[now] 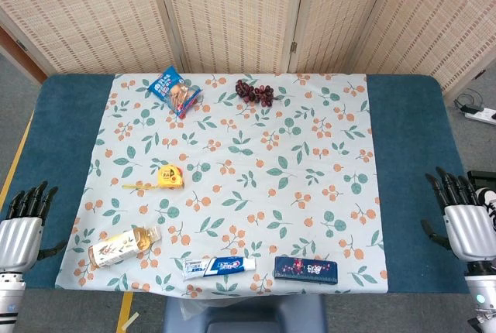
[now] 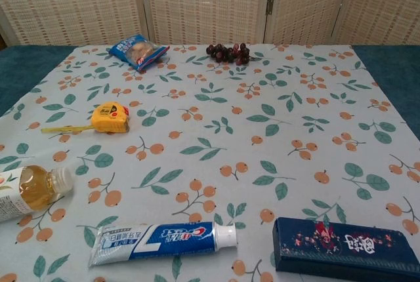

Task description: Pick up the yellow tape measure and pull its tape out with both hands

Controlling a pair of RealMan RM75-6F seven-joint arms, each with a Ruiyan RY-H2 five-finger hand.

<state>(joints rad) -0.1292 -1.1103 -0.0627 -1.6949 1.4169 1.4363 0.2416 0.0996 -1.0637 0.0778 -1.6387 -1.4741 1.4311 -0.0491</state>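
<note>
Both hands hang at the near corners of the table, well apart from everything on the cloth. The left hand point(image 1: 22, 228) and the right hand point(image 1: 463, 221) each hold nothing, fingers loosely spread and pointing away from the robot.

Taking the yellow tape measure point(image 1: 170, 176) as landmark: it lies on the floral tablecloth point(image 1: 310, 217), on the left half, with a short length of tape point(image 1: 139, 186) already sticking out to its left. The step in hand looks like the first reach, and the left hand is the closer 1. A good grasp would likely come from above onto the yellow case, leaving the tape end free on its left for the other hand to pinch; the flat tape on cloth may be hard to lift, so raising the case first seems wise.

Nearer than the tape measure and slightly left lies a tea bottle point(image 1: 122, 245) on its side; nearer and to its right, a toothpaste tube point(image 1: 219, 266), then a dark blue box point(image 1: 305, 269). The bottle sits closest to the left hand's path, though probably not in it. Beyond the tape measure lie a blue snack packet point(image 1: 175, 92) and, further right, dark grapes point(image 1: 256, 91), with a woven screen point(image 1: 232, 15) behind.
</note>
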